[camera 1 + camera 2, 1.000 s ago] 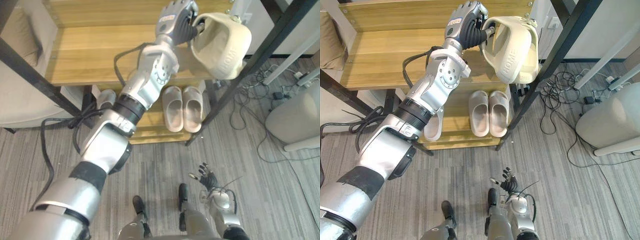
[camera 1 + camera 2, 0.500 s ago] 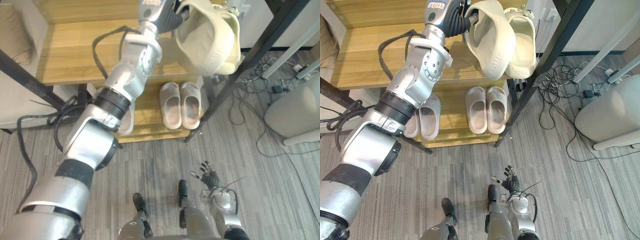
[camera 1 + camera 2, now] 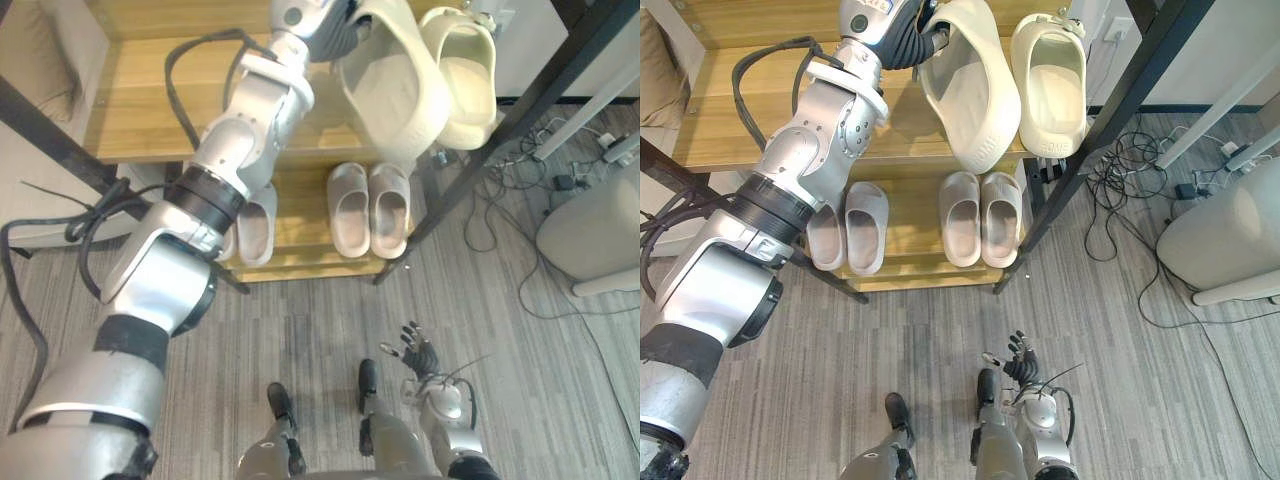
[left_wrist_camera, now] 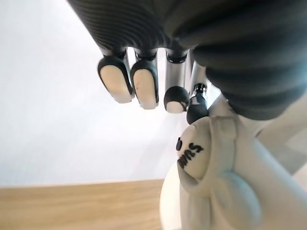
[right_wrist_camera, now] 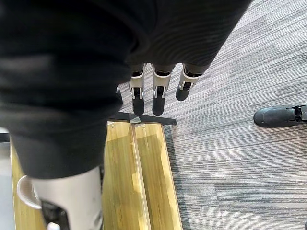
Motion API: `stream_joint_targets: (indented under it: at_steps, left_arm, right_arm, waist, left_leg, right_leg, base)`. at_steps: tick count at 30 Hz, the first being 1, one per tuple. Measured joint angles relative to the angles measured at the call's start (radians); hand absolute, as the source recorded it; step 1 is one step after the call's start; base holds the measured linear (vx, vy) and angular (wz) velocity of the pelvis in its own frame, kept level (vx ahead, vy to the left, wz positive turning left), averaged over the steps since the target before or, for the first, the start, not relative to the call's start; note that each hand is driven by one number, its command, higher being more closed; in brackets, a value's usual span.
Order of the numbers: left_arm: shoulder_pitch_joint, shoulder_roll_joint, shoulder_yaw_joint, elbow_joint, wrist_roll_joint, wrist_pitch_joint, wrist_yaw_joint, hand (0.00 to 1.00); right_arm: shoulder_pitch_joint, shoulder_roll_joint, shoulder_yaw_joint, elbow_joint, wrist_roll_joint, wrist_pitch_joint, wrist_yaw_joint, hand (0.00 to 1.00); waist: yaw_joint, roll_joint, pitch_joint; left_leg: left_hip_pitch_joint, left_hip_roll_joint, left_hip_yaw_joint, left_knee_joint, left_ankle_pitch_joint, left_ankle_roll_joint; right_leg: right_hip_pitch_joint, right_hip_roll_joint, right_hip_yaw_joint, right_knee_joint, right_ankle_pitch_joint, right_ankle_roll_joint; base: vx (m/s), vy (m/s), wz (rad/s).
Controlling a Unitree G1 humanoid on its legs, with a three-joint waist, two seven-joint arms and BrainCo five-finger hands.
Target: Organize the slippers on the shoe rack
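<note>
My left hand [image 3: 318, 16] is shut on the toe end of a cream slipper [image 3: 392, 82], held tilted over the rack's upper wooden shelf [image 3: 150, 100] with its heel hanging past the front edge. The left wrist view shows the fingers [image 4: 120, 79] next to that slipper [image 4: 216, 182]. A matching cream slipper [image 3: 1050, 70] lies flat on the shelf just right of the held one. On the lower shelf stand a beige pair [image 3: 980, 218] and a greyish pair [image 3: 847, 225]. My right hand [image 3: 1018, 360] hangs open low above the floor.
A black slanted rack post [image 3: 480, 150] runs down the right side of the shelves. Cables [image 3: 500, 190] lie on the grey floor beyond it, and a grey pouf [image 3: 595, 240] stands at the right. A beige cushion [image 3: 30, 60] sits left of the rack.
My left hand has carried the held slipper to the left and turned its opening upward, uncovering the second cream slipper on the shelf. The view has barely shifted. The right hand has stayed put.
</note>
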Motion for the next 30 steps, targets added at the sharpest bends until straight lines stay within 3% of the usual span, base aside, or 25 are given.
stream_joint_targets:
  at_steps: [14, 30]
  left_arm:
    - [-0.036, 0.008, -0.060, 0.000, 0.071, 0.001, -0.001, 1.00]
    - [-0.082, 0.019, -0.082, 0.005, 0.071, 0.012, -0.008, 1.00]
  right_arm:
    - [-0.017, -0.001, 0.000, 0.000, 0.021, 0.000, 0.000, 0.00]
    - [-0.050, -0.001, 0.000, 0.000, 0.041, 0.000, -0.001, 0.00]
  waist:
    - [0.000, 0.024, 0.018]
    - [-0.003, 0.024, 0.028]
  left_leg:
    - [-0.006, -0.001, -0.001, 0.000, 0.000, 0.000]
    - [-0.021, -0.002, 0.007, 0.000, 0.000, 0.000]
  right_leg:
    - [-0.004, -0.001, -0.003, 0.000, 0.000, 0.000]
    - [-0.025, -0.001, 0.005, 0.001, 0.000, 0.000]
  base:
    - [0.03, 0.029, 0.01]
    - [0.03, 0.029, -0.01]
